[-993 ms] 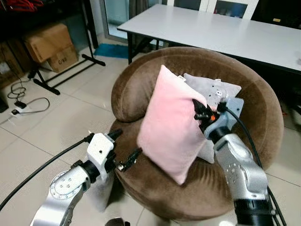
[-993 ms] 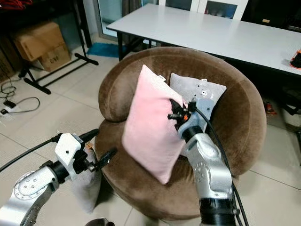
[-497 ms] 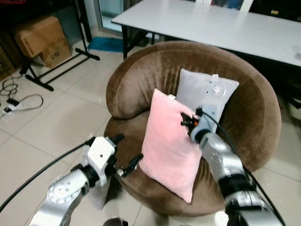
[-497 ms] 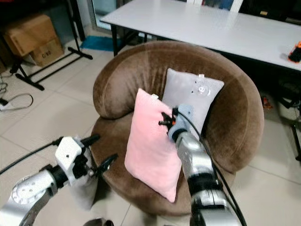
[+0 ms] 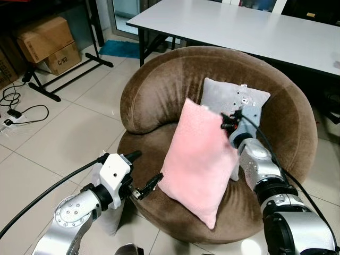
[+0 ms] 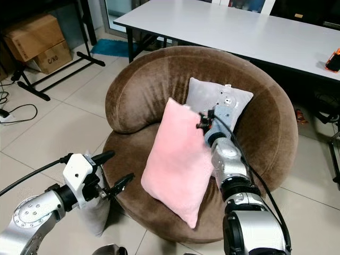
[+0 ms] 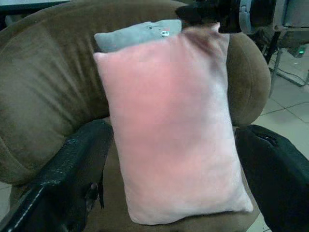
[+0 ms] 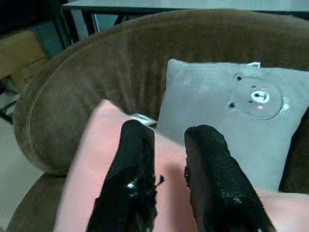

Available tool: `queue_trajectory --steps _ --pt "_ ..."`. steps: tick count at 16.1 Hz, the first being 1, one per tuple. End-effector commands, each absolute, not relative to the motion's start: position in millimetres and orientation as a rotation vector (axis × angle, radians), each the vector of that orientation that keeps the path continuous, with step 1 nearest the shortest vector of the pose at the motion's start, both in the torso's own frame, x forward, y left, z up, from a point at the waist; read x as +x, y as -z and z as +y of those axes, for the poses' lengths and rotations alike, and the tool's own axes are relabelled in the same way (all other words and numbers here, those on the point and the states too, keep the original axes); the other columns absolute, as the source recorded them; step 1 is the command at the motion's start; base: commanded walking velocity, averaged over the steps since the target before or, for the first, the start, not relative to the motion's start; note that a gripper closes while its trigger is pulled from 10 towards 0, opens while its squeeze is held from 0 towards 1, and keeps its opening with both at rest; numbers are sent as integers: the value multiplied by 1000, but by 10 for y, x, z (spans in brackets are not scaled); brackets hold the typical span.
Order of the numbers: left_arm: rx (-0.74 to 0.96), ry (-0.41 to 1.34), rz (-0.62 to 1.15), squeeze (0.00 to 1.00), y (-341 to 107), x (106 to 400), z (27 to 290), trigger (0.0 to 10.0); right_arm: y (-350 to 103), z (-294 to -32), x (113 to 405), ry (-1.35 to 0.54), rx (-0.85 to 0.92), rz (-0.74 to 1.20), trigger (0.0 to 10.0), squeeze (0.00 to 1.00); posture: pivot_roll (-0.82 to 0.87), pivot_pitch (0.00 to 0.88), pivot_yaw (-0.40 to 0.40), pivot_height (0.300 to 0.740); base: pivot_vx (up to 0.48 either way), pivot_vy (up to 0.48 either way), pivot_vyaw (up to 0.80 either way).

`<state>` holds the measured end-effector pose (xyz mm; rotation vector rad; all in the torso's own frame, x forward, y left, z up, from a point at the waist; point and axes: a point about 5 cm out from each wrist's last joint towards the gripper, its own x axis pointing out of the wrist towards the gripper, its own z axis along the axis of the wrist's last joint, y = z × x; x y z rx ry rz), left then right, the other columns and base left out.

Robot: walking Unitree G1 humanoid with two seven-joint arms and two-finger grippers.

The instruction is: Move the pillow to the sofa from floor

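Pink pillow (image 5: 199, 159), plush, stands tilted on the sofa (image 5: 159, 95), its top edge pinched by right pincer (image 5: 227, 123).

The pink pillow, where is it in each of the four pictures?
Left eye view: pink pillow stands mid-picture on the brown sofa, right gripper at its top edge.
Right eye view: mid-picture, again on the seat.
Left wrist view: big in the middle, between that gripper's black fingers.
Right wrist view: low down, under the fingers.
Shared landmark: the grey pillow behind it.
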<state>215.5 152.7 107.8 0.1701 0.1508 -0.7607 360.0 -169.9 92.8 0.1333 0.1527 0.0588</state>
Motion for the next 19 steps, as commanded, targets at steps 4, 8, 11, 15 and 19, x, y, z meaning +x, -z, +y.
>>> queue_trajectory --steps 4,8,11,15,19 --pt "182 738 145 0 -1088 2180 1498 10000 -1036 -2084 3492 104 102 27 10000 0 49 59 -22 740 0 0 0" --pt "171 523 104 0 -1099 2213 1559 10000 -1026 -1909 3044 -111 109 -4 10000 0 32 71 -16 740 0 0 0" --pt "184 379 105 0 -1057 2096 1665 10000 -917 -1639 2444 -210 136 79 10000 0 21 85 -38 740 0 81 0" --pt "181 281 83 0 -1071 2050 1714 10000 -793 -1578 2288 -151 187 163 10000 0 28 92 -56 740 0 292 0" --pt "190 240 70 0 -1089 2031 1720 10000 -842 -1546 2274 -161 179 200 10000 0 40 95 -66 740 0 315 0"
